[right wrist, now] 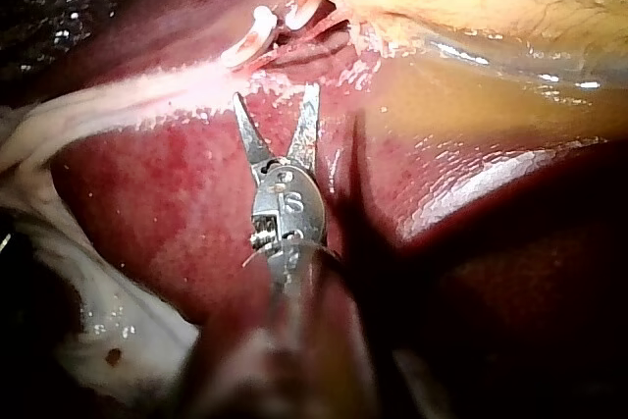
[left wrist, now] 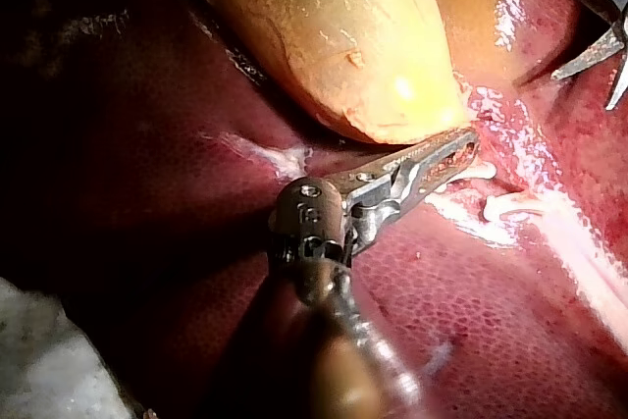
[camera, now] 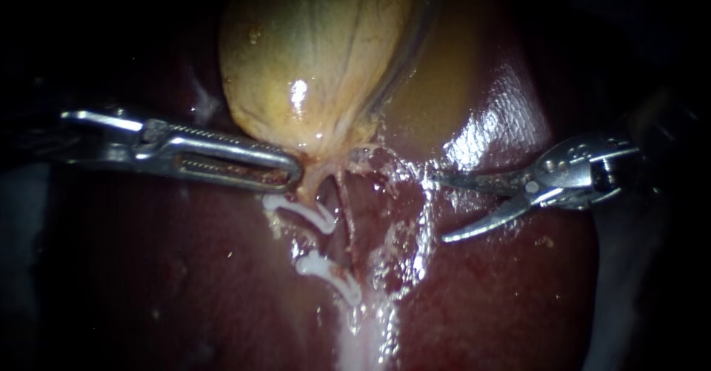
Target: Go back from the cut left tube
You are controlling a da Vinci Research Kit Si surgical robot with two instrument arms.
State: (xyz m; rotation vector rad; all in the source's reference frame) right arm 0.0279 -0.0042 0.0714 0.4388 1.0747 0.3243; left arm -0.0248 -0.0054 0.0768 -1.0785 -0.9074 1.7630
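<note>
**Left instrument** (camera: 292,172): the slotted, serrated steel end effector is closed upon the tapering neck of the smooth, yellow-tan gallbladder (camera: 311,52).

**Right instrument** (camera: 441,208): the end effector is formed by two slim, curved blades, which are held apart with nothing between them. They lie over the glistening dark-red liver (camera: 503,289), apart from the left tube (camera: 315,192).

**Left tube:** it is seen just below the neck, crossed by a white curved upper clip (camera: 302,212) and a lower clip (camera: 329,271).

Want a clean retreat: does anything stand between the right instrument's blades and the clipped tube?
The thin right tube does. The right instrument holds its blades open, clear of the clips, with that tube and liver surface between.
</note>
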